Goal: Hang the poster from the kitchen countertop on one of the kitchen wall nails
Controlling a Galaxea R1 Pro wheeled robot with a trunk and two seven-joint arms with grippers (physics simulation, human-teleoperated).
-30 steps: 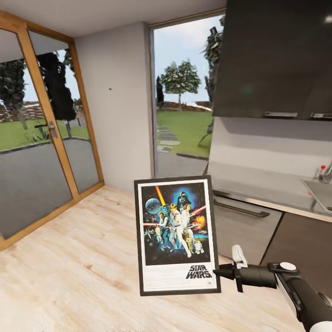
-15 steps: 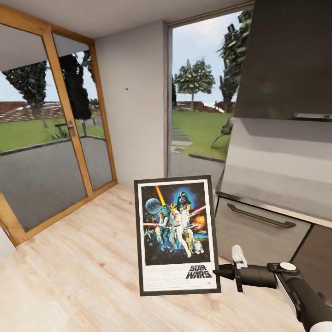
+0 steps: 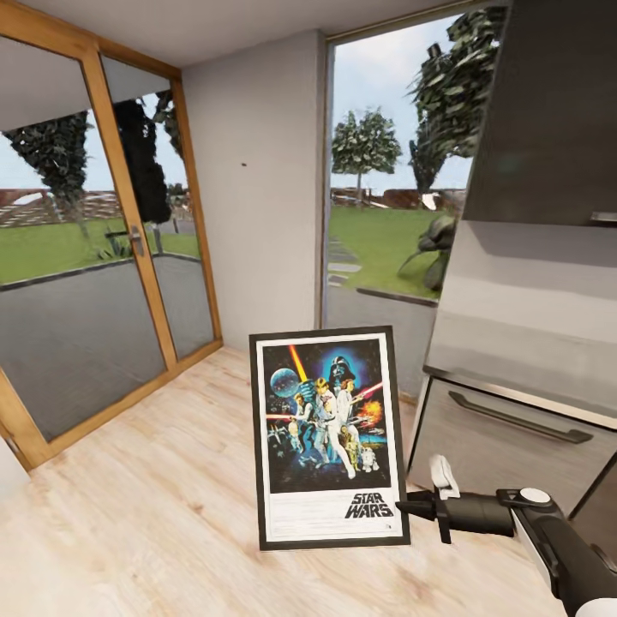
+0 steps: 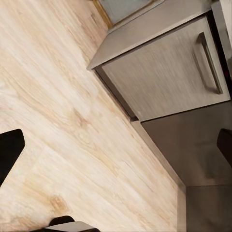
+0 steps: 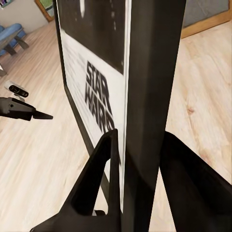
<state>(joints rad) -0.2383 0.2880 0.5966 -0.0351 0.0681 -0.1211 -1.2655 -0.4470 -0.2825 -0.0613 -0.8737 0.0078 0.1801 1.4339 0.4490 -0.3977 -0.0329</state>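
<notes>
**Poster Held Upright by Right Arm; Nail Lies Up and to the Left**

Jaws of the right gripper are clamped on the lower right edge of the poster; the right wrist view shows 1 finger on the printed face and the other behind the black frame. The poster stands clear of the wooden floor, off the countertop, with its long axis vertical and the "STAR WARS" lettering at the bottom.

The wall nail appears as 1 dark speck on the pale grey wall between the glass door and the window. From the poster's top edge, the nail lies higher and to the left, well apart and farther into the room.

The right arm carries the load, so it is the arm that makes the hang. The likely requirement is to close on the wall, then raise the poster until its upper back edge meets the nail.

The left gripper looks down at floor and a cabinet drawer; its 2 fingertips sit wide apart, gripping nothing.
</notes>
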